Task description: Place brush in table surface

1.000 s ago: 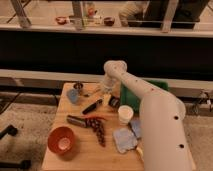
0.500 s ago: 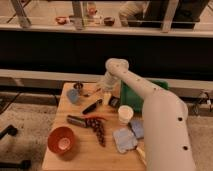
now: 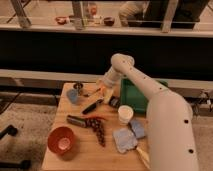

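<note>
The brush (image 3: 93, 106) is a slim black stick lying slantwise on the light-brown wooden table surface (image 3: 80, 160), near its middle. Its upper right end points toward my gripper (image 3: 104, 93). The gripper hangs at the end of the white arm over the table's back part, just above and to the right of the brush. Whether it touches the brush I cannot tell.
A green tray (image 3: 131, 97) sits at the back right. Nearby are a white cup (image 3: 125, 114), a blue cup (image 3: 73, 96), a dark grey cylinder (image 3: 75, 119), a dark beaded bunch (image 3: 98, 129), an orange bowl (image 3: 61, 141) and blue-grey cloths (image 3: 125, 138).
The arm's upper joint has shifted a little to the right and up. The brush lies in the same place on the table.
</note>
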Available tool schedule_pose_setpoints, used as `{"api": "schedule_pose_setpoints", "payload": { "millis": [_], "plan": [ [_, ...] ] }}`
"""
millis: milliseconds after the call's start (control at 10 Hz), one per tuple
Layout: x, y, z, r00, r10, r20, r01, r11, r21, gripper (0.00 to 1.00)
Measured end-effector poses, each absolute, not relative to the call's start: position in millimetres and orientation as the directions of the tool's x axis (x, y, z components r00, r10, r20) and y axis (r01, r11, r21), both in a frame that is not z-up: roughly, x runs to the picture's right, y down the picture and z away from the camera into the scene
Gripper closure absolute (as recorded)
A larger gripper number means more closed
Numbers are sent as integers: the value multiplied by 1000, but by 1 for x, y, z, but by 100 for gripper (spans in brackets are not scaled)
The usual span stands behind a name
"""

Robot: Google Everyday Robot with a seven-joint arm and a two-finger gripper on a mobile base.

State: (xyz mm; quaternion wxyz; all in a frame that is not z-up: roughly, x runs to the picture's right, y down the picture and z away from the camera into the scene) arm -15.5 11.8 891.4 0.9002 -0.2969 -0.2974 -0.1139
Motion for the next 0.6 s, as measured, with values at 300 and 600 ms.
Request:
{"api": "schedule_pose_setpoints", "payload": {
  "millis": [300,600],
  "plan": [
    [-10,4,886,792,-25,610,379,804,-459,20],
    [-6,0,883,790,-24,612,377,806,-456,20]
  ]
}}
